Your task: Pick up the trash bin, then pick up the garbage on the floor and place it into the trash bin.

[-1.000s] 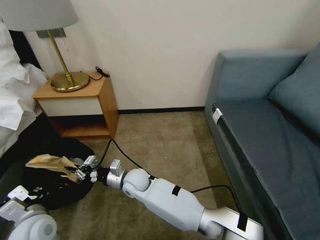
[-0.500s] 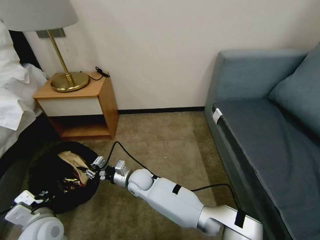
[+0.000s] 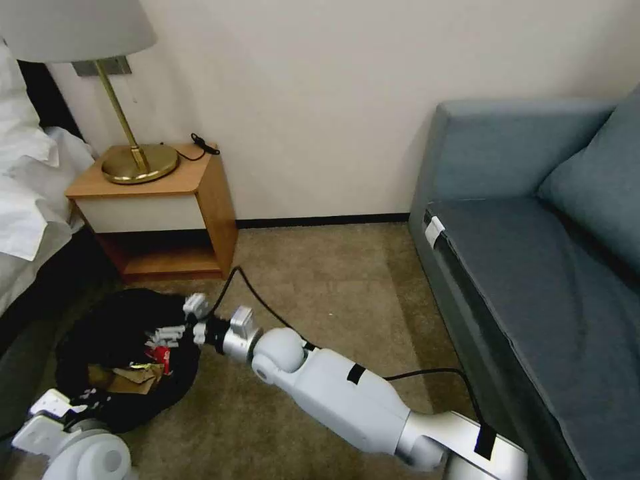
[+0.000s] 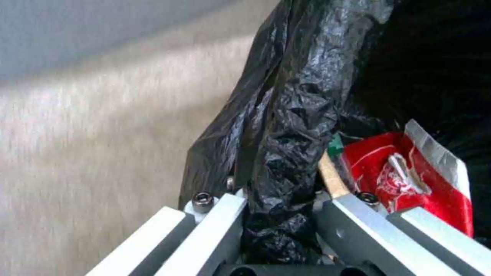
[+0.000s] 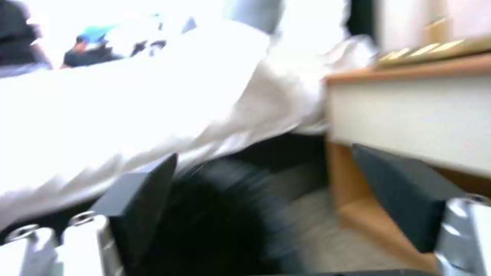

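Note:
The black, bag-lined trash bin (image 3: 100, 333) is held up off the carpet at the lower left. Garbage lies inside it: a red snack packet (image 3: 159, 353) (image 4: 409, 180) and a crumpled brown paper bag (image 3: 130, 380). My left gripper (image 3: 77, 400) (image 4: 279, 203) is shut on the near rim of the bin's bag (image 4: 286, 126). My right gripper (image 3: 175, 330) (image 5: 266, 161) hovers over the bin's right rim, open, with nothing between its dark pads (image 5: 148, 191).
A wooden nightstand (image 3: 160, 213) with a brass lamp (image 3: 137, 160) stands behind the bin, and a bed with white sheets (image 3: 27, 200) is at the far left. A blue sofa (image 3: 533, 267) fills the right. Bare carpet (image 3: 333, 280) lies between.
A second ago my right gripper held the brown paper bag over the bin. The bag now lies inside the bin, and the gripper has opened and drawn slightly toward the rim.

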Tool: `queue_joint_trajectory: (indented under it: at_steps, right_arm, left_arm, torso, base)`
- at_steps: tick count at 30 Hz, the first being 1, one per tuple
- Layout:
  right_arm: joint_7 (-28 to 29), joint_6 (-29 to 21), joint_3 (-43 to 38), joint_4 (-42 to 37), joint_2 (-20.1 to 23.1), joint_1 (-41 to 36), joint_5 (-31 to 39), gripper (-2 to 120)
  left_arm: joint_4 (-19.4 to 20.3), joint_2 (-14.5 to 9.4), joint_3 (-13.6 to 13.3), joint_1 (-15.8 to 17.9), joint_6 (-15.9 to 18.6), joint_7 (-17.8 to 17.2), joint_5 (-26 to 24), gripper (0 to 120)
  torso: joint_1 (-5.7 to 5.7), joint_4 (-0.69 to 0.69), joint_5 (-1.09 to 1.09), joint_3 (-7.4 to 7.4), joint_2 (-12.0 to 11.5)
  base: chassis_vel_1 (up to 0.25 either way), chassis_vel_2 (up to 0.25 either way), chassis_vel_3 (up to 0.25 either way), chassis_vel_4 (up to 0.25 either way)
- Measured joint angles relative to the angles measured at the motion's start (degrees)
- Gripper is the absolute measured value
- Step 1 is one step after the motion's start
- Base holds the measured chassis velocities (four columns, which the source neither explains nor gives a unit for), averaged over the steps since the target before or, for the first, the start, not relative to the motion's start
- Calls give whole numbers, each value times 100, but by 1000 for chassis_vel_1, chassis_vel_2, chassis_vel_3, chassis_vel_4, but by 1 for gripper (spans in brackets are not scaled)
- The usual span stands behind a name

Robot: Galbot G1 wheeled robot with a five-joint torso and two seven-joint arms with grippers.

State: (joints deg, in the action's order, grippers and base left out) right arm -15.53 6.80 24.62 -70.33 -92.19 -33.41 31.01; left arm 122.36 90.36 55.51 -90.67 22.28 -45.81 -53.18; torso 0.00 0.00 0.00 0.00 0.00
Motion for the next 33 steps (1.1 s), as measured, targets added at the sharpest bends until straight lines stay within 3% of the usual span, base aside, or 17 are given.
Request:
queue_joint_trajectory:
  at_steps: [3, 11, 14, 22, 25, 28, 30, 31, 33]
  right_arm:
    - [-133, -5, -543, 117, 2, 75, 26, 99]
    - [-290, -58, -1102, 89, 34, 118, 118, 100]
    - [-361, -112, -1127, -27, 117, 21, 119, 100]
    - [-424, -209, -1152, -170, 132, -61, 83, 100]
    - [-419, -231, -1137, -197, 117, -58, 73, 100]
    - [-396, -256, -1115, -198, 102, -27, 51, 100]
    - [-317, -284, -1084, -172, 87, -5, 42, 100]
    - [-317, -284, -1084, -172, 87, -5, 42, 100]
    - [-202, -405, -1031, -124, 86, 16, 23, 100]
  left_arm:
    - [234, 155, 24, -52, 99, -288, -387, 0]
    - [551, 190, 101, -30, 206, -820, -1386, 0]
    - [322, 189, 144, 117, 208, -1069, -1756, 0]
    - [-317, 185, 191, 342, 177, -1348, -2074, 0]
    - [-376, 183, 188, 366, 138, -1363, -2082, 0]
    - [-372, 174, 154, 354, 116, -1292, -2048, 13]
    - [-371, 44, 37, 258, 145, -967, -1792, 23]
    - [-371, 44, 37, 258, 145, -967, -1792, 23]
    - [-391, -161, -44, 177, 194, -579, -1311, 31]
  torso:
    - [0, -2, 0, 0, 0]
    - [0, 0, 1, 0, 0]
    - [0, -1, 0, 0, 0]
    - [0, 0, 0, 0, 0]
    - [0, 0, 1, 0, 0]
    - [0, 0, 1, 0, 0]
    - [0, -1, 0, 0, 0]
    - [0, -1, 0, 0, 0]
    - [0, 0, -2, 0, 0]
  base:
    - [0, 0, 0, 0]
    - [0, 0, 0, 0]
    - [0, 0, 0, 0]
    - [0, 0, 0, 0]
    - [0, 0, 0, 0]
    - [0, 0, 0, 0]
    - [0, 0, 0, 0]
    - [0, 0, 0, 0]
    - [0, 0, 0, 0]
